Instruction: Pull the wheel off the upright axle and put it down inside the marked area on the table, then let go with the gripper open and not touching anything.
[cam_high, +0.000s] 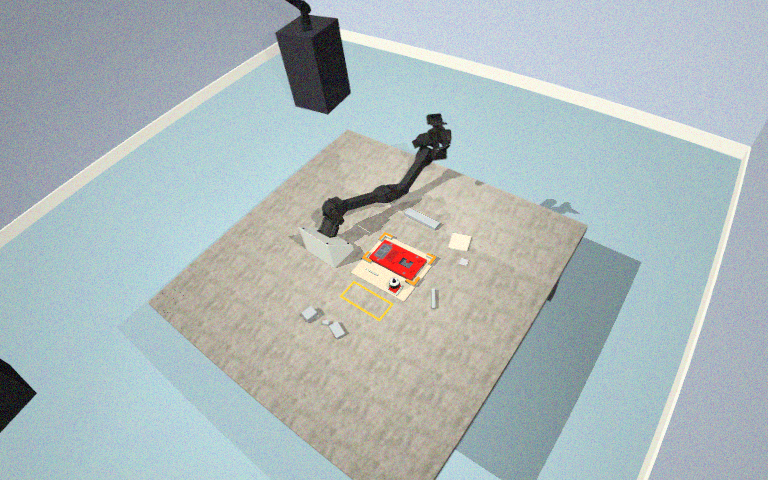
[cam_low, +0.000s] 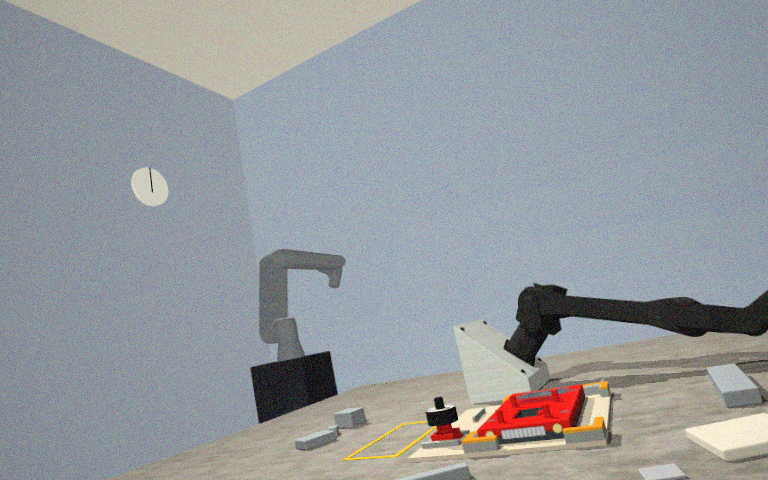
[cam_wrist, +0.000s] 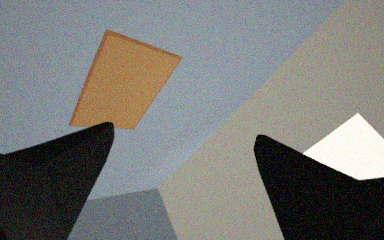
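Reaching away over the far edge of the table, the gripper (cam_wrist: 182, 150) is gaping wide on nothing while the wheel (cam_low: 441, 417) is sitting on its axle, still far from the gripper.

The wheel (cam_low: 441, 416) is small, black and round, seated level on the upright axle (cam_low: 438, 402), whose dark tip pokes above it. The axle rises from a red base (cam_low: 446, 434). Just beside that base lies the marked area (cam_high: 366, 301), a yellow rectangular outline flat on the table.
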